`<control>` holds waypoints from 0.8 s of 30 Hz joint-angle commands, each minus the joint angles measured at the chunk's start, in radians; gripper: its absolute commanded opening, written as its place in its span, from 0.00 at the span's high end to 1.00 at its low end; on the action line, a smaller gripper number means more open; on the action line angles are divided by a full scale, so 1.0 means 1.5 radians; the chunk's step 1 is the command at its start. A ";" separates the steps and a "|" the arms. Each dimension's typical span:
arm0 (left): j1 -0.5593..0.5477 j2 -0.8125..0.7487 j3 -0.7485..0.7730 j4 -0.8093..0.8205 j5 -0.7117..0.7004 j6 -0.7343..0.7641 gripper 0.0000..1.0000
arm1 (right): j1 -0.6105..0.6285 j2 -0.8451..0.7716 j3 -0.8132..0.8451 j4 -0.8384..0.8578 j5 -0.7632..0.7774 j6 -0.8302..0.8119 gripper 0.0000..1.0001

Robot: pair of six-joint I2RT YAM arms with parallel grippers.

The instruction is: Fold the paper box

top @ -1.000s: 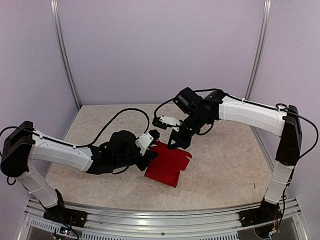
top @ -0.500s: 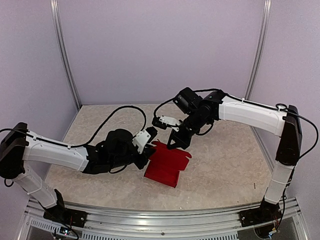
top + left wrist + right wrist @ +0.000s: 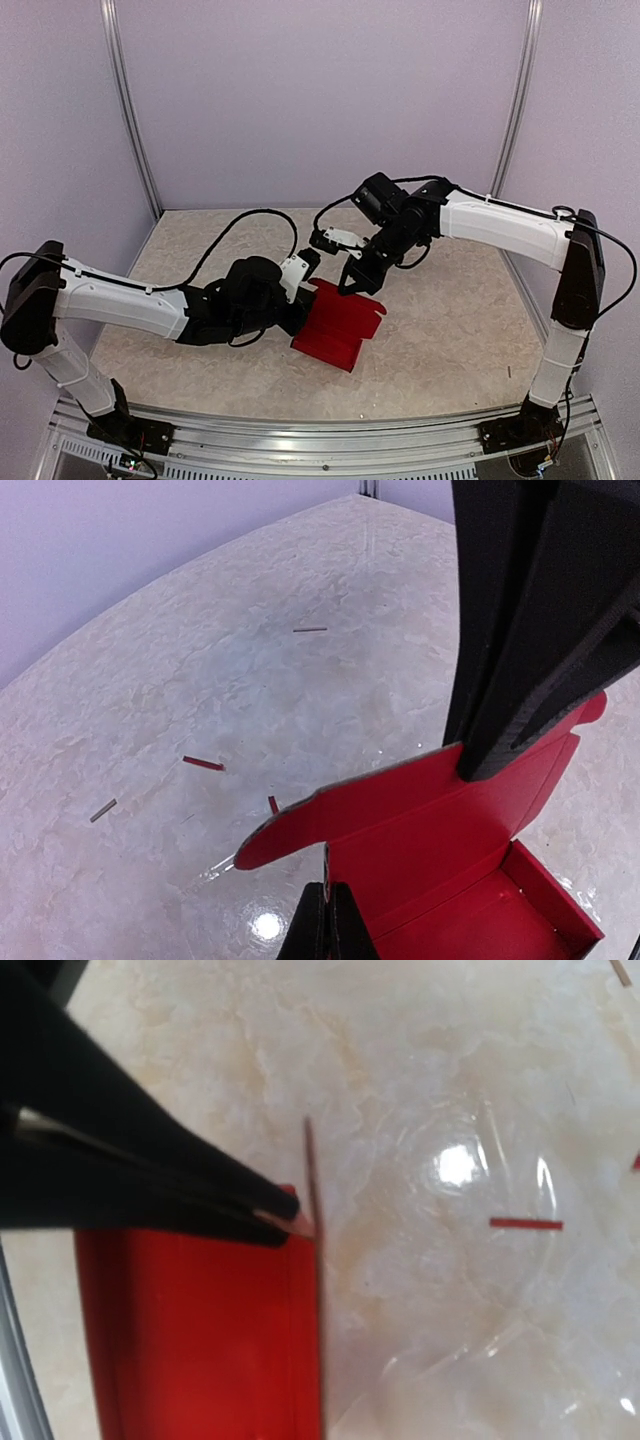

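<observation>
Top external view: the bright red thin-card paper box [image 3: 338, 325] sits at ctr of frame on the beige marbled surface [image 3: 450, 340], btwn the two arms. By its shape it looks approx halfway done. A shallow tray w/ low walls is formed, seen at lower right of the left wrist view. One tall flap w/ a rounded tab stands open, though, so closing & tucking are prob what's left.

Left hand [image 3: 303, 295] reaches in low from the left of frame, arm stretched out over the surface. Its fingers [image 3: 520, 630] are closed on the raised flap, clamping it. Right hand [image 3: 350, 283] comes down steeply from upper right onto the box's far edge. In the right wrist view its fingers [image 3: 120, 1140] are pressed together to a point against an edge-on card wall; can't tell if card is pinched btwn them. Thin red card slivers [image 3: 203, 764] lie loose on the surface.
</observation>
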 commanded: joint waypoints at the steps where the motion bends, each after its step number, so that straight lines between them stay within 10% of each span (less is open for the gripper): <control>1: -0.031 0.048 0.067 -0.026 -0.047 -0.098 1.00 | -0.005 -0.011 0.009 0.024 -0.063 0.028 1.00; 9: -0.033 0.084 0.116 -0.107 -0.100 -0.172 1.00 | -0.043 -0.045 -0.021 0.032 -0.071 0.032 0.98; 24: 0.013 -0.061 -0.084 0.105 0.075 0.050 1.00 | -0.215 -0.261 -0.253 0.081 -0.013 -0.259 0.52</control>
